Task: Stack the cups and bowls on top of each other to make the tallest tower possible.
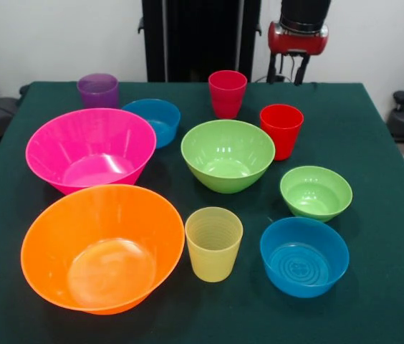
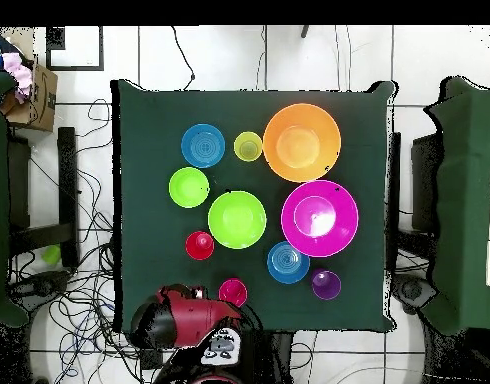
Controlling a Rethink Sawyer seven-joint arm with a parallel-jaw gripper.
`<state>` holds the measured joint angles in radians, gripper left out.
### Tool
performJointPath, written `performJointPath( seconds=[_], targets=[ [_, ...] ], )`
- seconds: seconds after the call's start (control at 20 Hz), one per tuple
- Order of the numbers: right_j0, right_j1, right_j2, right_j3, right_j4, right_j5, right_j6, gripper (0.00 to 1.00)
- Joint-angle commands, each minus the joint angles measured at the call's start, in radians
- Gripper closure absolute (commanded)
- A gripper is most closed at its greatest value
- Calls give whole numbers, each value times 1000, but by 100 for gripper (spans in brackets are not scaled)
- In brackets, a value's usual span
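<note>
A: Where are the fingers?

B: At the far edge of the green surface, hanging parted and empty, above and beyond the bright red cup and to one side of the pinkish-red cup.

A: Anything stacked?

B: No. Every piece stands apart, mouth up. The hot pink bowl sits just behind the orange bowl; the medium lime green bowl is central. The ribbed yellow cup stands between the orange bowl and a small blue bowl
</note>
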<state>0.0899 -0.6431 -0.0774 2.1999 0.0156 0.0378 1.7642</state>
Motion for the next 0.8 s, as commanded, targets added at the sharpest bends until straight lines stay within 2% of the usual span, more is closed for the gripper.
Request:
performJointPath(
  seconds=[0.05, 0.8],
  targets=[
    [41, 65, 53, 11, 7, -63, 199, 0],
    [53, 168, 48, -14, -15, -147, 254, 0]
  ],
)
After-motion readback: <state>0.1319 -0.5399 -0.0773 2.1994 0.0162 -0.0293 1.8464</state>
